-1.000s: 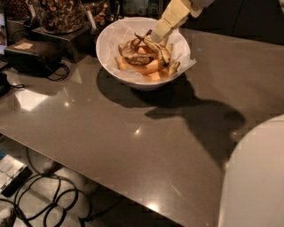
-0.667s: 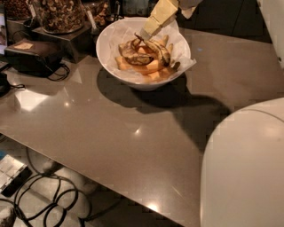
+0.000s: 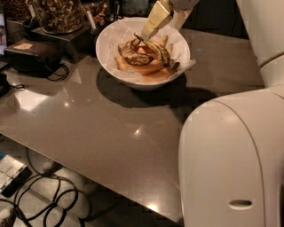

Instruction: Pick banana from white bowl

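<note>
- Gripper (image 3: 159,32) hangs at the top of the view, angled down into the far side of the white bowl (image 3: 108,62); its two pale fingers (image 3: 153,22) stand apart and nothing is clamped between them.
- Banana (image 3: 159,52), brown-black and curved, lies just below the gripper on the crinkled paper lining the bowl. Its thin dark end rises toward the tip of the nearer finger; whether the two touch I cannot tell.
- Orange-yellow pieces (image 3: 142,68) lie under and beside the banana, lower in the bowl than the gripper.
- Glass jar of nuts (image 3: 57,13) stands well to the left of the gripper, beyond the bowl's rim.
- Grey table (image 3: 111,128) bears the bowl and spreads out toward the viewer from beneath the gripper.
- Robot's white body (image 3: 230,155) fills the near right corner, well apart from the gripper.
</note>
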You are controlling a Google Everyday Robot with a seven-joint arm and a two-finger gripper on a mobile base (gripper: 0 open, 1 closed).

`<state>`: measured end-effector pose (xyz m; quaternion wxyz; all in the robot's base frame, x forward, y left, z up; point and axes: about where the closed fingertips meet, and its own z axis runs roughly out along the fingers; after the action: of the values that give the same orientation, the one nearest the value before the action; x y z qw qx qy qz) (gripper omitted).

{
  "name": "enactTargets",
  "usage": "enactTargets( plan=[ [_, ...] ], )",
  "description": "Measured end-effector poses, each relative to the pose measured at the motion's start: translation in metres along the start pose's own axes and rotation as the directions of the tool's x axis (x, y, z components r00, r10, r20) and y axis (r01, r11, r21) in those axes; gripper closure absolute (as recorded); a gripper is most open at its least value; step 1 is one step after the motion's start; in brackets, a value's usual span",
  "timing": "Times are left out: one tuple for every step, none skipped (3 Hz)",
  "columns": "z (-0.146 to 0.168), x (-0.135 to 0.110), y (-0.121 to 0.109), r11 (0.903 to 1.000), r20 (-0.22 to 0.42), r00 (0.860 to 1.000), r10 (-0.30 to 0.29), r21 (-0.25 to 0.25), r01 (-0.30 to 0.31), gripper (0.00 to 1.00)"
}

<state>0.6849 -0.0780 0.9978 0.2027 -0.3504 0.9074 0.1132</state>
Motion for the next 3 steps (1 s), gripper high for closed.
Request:
enactTargets(
  plan=[
    [0.012,-0.002,-0.009,0.9991,-0.011,0.999,0.042,0.002,-0.042,0.26],
    [0.026,-0.005,-0.011,0.9982,-0.034,0.998,0.059,0.008,-0.059,0.23],
    [0.041,-0.006,-0.015,0.9974,-0.060,0.996,0.072,0.014,-0.071,0.29]
  ],
)
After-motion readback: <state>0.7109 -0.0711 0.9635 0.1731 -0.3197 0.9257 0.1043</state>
